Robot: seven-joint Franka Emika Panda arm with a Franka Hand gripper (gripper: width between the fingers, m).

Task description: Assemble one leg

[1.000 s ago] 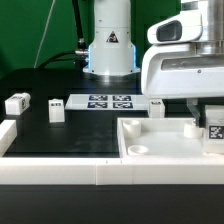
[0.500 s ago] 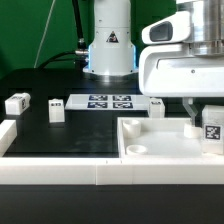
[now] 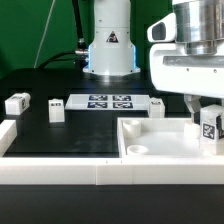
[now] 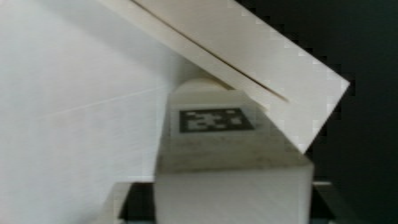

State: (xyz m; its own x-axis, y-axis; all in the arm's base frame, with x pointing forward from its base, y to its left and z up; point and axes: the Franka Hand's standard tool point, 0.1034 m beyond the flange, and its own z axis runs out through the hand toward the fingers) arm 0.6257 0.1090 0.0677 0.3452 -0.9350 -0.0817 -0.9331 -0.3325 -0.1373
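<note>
My gripper [image 3: 208, 108] hangs over the exterior view's right side of the large white tray-like piece [image 3: 160, 160], shut on a leg [image 3: 209, 125]. This leg is a small white block with a black-and-white tag, held upright on the socket in the tray's front right corner. In the wrist view the leg [image 4: 222, 150] fills the space between the dark fingers [image 4: 135, 203], with the gripper [image 4: 228, 205] closed on its sides. Behind it lie the tray floor [image 4: 71, 110] and a raised rim. Three more legs lie on the black table: two at the left [image 3: 17, 102] [image 3: 56, 110] and one by the tray [image 3: 157, 107].
The marker board [image 3: 108, 101] lies flat at the table's middle back, before the robot base [image 3: 108, 45]. A white rail [image 3: 60, 172] runs along the front edge, with a white block [image 3: 8, 135] at its left end. The tray has a round hole [image 3: 137, 149] near its front left corner.
The hand has moved a little level and turned. The held leg has shifted slightly toward the exterior view's left and has turned about its upright axis. The loose legs and the tray have not moved.
</note>
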